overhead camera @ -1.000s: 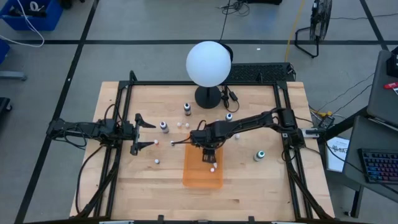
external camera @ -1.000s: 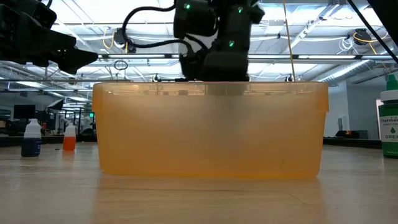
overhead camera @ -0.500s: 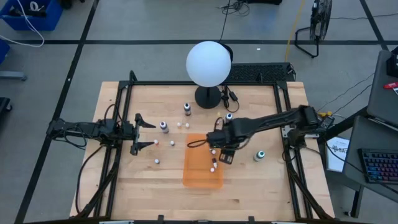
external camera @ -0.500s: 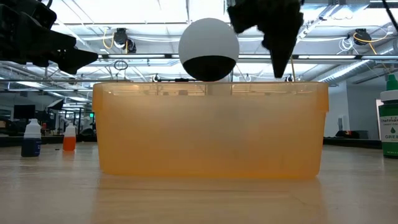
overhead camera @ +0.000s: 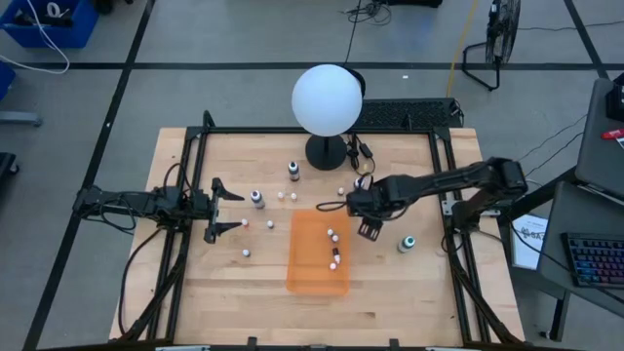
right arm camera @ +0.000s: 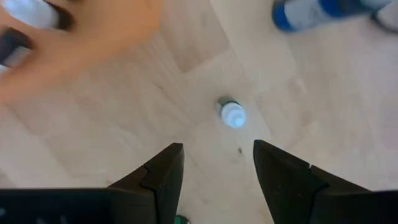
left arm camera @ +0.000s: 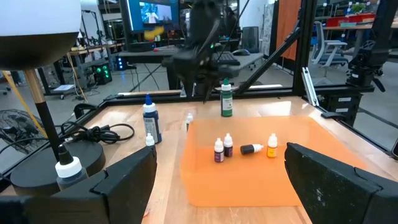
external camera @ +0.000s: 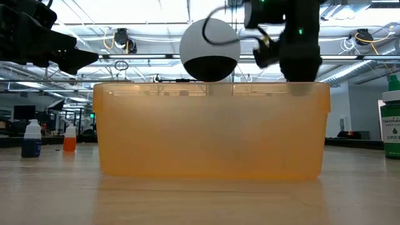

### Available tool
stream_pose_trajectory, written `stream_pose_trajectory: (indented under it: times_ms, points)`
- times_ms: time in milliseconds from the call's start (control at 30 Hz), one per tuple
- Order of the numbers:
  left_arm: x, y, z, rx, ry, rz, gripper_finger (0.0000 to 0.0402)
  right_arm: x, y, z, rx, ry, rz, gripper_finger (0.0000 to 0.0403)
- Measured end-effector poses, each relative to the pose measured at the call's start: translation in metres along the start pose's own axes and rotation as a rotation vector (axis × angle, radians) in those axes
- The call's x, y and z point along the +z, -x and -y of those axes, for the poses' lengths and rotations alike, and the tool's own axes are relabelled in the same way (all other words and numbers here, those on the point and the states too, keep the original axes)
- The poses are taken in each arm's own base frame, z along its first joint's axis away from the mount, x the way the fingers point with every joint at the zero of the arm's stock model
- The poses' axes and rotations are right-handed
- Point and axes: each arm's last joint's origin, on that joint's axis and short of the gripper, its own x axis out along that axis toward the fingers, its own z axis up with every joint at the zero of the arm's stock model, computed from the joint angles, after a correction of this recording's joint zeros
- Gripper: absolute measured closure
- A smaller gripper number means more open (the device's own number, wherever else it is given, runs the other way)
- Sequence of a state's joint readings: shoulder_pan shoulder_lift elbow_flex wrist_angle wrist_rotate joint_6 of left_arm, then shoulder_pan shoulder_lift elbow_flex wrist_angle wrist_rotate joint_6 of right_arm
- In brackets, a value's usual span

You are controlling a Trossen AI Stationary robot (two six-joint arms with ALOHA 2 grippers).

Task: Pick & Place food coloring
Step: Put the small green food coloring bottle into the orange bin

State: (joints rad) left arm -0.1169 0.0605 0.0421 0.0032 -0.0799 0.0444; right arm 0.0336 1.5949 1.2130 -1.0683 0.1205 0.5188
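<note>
- Right gripper (overhead camera: 366, 229) hangs just beside the orange tray (overhead camera: 304, 273), jaws apart, empty
- Food coloring bottles (left arm camera: 244, 149) lie in the tray; others are scattered on the worktop (overhead camera: 234, 292)
- White globe lamp (overhead camera: 327, 99) stands behind
- Left gripper (overhead camera: 226, 206) waits at left, jaws apart, empty

- Premises: a robotics lab or workshop hall.
- Floor (overhead camera: 195, 39): grey concrete marked with dark tape lines.
- Ceiling (external camera: 350, 25): exposed trusses and strip lights.
- Wooden table (overhead camera: 244, 292) inside a black metal frame (overhead camera: 322, 130), loose cables alongside.
- Surroundings: pedestal fan (overhead camera: 492, 44), blue bin (overhead camera: 49, 24), keyboard (overhead camera: 590, 258), lit monitor (left arm camera: 149, 12) on benches beyond.
</note>
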Motion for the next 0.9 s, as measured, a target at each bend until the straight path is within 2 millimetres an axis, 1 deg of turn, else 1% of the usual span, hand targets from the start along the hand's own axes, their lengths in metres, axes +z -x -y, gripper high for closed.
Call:
stream_pose_trajectory:
  times_ms: [67,167,267,367,567,767,900]
  points:
    - [0.0,0.0,0.0,0.0,0.0,0.0,0.005,0.0,-0.012,0.007,0.011,-0.005,-0.013,0.022]
    - [0.0,0.0,0.0,0.0,0.0,0.0,0.005,0.002,-0.025,0.015,0.02,-0.016,0.004,0.022]
    - [0.0,0.0,0.0,0.0,0.0,0.0,0.005,0.004,-0.033,0.02,0.029,-0.022,0.025,0.022]
    - [0.0,0.0,0.0,0.0,0.0,0.0,0.005,0.005,-0.036,0.024,0.028,-0.031,0.024,0.022]
    - [0.0,0.0,0.0,0.0,0.0,0.0,0.005,0.003,-0.042,0.025,0.034,-0.041,0.032,0.022]
    - [0.0,0.0,0.0,0.0,0.0,0.0,0.005,0.0,-0.059,0.024,0.08,-0.044,0.075,0.022]
    - [0.0,0.0,0.0,0.0,0.0,0.0,0.005,-0.004,-0.065,0.024,0.081,-0.044,0.077,0.022]
